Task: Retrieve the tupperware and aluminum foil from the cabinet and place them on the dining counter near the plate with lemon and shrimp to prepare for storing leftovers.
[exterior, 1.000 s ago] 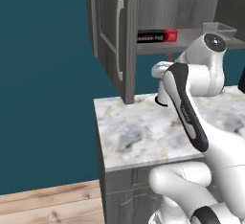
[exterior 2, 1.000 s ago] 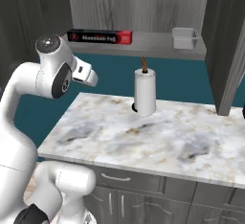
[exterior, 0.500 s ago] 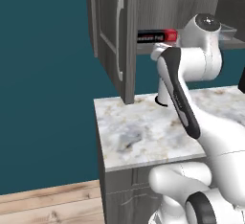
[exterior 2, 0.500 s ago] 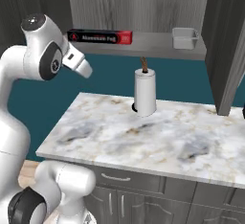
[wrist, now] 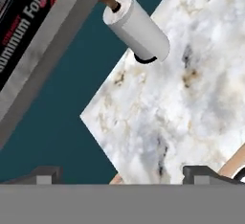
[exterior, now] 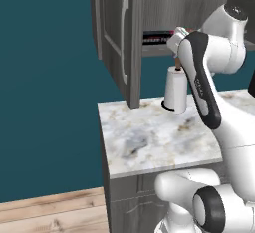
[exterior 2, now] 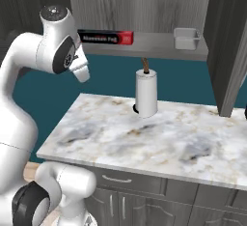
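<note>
The aluminum foil (exterior 2: 106, 37), a black box with a red end, lies at the left of the open cabinet's shelf (exterior 2: 154, 46). It also shows in the left base view (exterior: 155, 38) and in the hand view's top left corner (wrist: 21, 31). The clear tupperware (exterior 2: 186, 38) sits at the right end of that shelf. My gripper (wrist: 122, 174) is open and empty, its fingertips (wrist: 48, 173) wide apart. The hand (exterior 2: 81, 71) hangs just below and left of the foil. The dining counter and the plate with lemon and shrimp are out of view.
A paper-towel roll (exterior 2: 146, 93) stands at the back of a small marble counter (exterior 2: 159, 138) under the shelf. The cabinet door (exterior: 117, 43) with its curved silver handle stands swung open on the left. A teal wall lies behind, and grey drawers sit below the counter.
The arm has risen, and its upper joints now stand at shelf height. The hand has stayed just below the foil's left end. The gripper has stayed open.
</note>
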